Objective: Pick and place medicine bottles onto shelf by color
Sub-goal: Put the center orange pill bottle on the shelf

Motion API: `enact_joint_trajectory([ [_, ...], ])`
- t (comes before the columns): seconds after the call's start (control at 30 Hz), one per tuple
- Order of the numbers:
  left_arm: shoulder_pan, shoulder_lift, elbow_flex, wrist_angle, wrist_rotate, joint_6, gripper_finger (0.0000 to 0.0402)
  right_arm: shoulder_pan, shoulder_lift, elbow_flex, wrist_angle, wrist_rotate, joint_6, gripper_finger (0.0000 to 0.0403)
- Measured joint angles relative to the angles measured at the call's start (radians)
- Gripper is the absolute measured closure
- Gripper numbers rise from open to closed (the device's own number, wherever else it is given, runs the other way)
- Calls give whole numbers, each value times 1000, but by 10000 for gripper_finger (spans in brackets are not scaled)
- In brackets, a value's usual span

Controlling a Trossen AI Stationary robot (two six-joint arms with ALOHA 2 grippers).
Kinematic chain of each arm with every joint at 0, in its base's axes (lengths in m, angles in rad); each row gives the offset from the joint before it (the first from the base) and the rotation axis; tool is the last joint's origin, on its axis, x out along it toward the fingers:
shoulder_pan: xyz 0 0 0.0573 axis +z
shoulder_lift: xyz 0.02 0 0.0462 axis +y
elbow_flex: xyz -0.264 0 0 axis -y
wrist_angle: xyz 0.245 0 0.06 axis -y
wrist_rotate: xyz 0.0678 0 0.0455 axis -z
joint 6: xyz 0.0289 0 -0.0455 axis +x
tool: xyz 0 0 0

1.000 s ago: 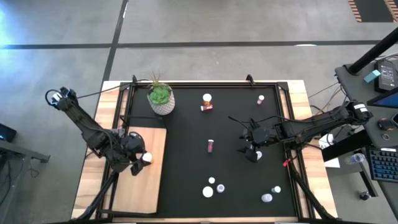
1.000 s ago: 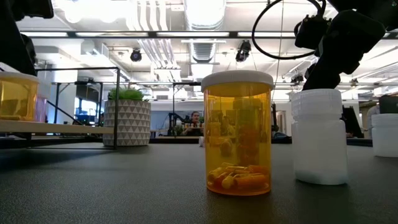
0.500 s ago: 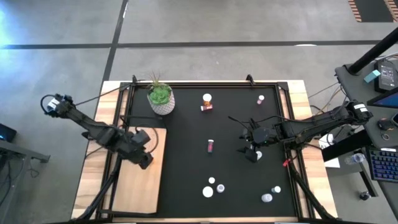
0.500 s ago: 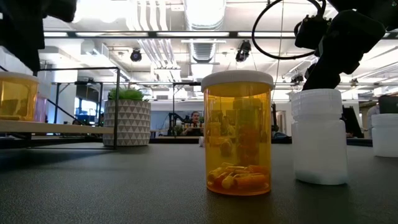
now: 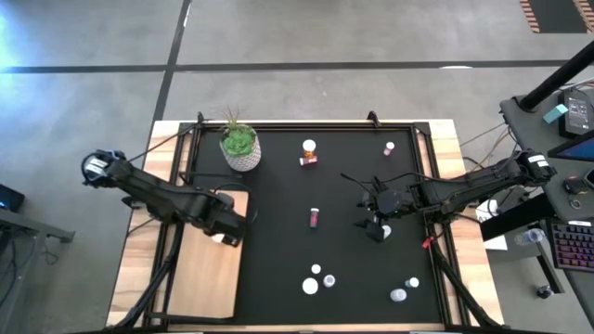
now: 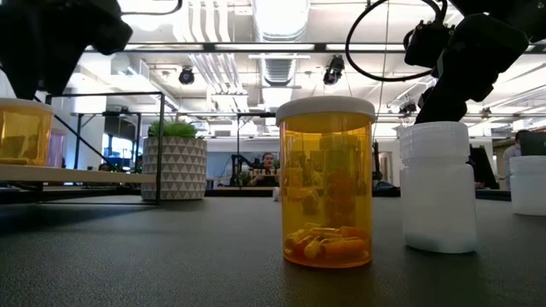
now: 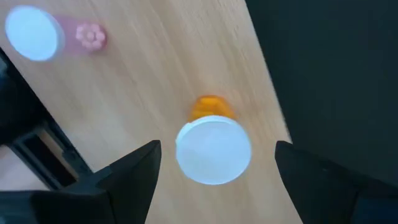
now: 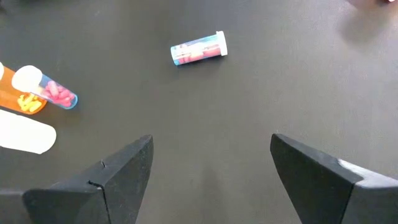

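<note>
High view: my left gripper [image 5: 228,232] hovers at the shelf's [image 5: 200,278] right edge, left of centre.

Left wrist view: jaws open above the upright orange bottle [image 7: 213,144], centre frame.

It looks light, rigid and slick; I'd grip its body below the cap.

My right gripper [image 8: 208,171] waits open.

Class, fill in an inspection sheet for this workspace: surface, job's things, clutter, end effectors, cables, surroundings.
Surface: black mat on a wooden table.
Job's things: shelf at the mat's left; orange bottle and pink bottle on it; other bottles scattered on the mat.
Clutter: potted plant.
End effectors: left end effector open above the orange bottle; right end effector open over the mat.
Cables: one looped by the right arm.
Surroundings: a person far behind.
</note>
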Motion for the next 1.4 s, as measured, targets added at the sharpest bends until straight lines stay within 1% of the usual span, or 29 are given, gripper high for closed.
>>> enact_joint_trajectory([
  [0.27, 0, 16, -27, 6, -6, -143, 104, 0, 0, 0, 0, 0, 0, 87],
  [0.43, -1, 18, -40, 8, -12, -201, 104, 0, 0, 0, 0, 0, 0, 87],
  [0.67, -2, 18, -63, 13, -20, -235, 105, 0, 0, 0, 0, 0, 0, 87],
  [0.87, -2, 17, -102, 113, -20, -234, 105, 0, 0, 0, 0, 0, 0, 87],
  [0.97, -2, 17, -107, 118, -25, -234, 106, 0, 0, 0, 0, 0, 0, 87],
  [1.1, -9, 17, -114, 114, -22, -234, 126, 0, 0, 0, 0, 0, 0, 87],
  [1.4, -15, 16, -114, 109, 2, -230, 212, 0, 0, 0, 0, 0, 0, 87],
])
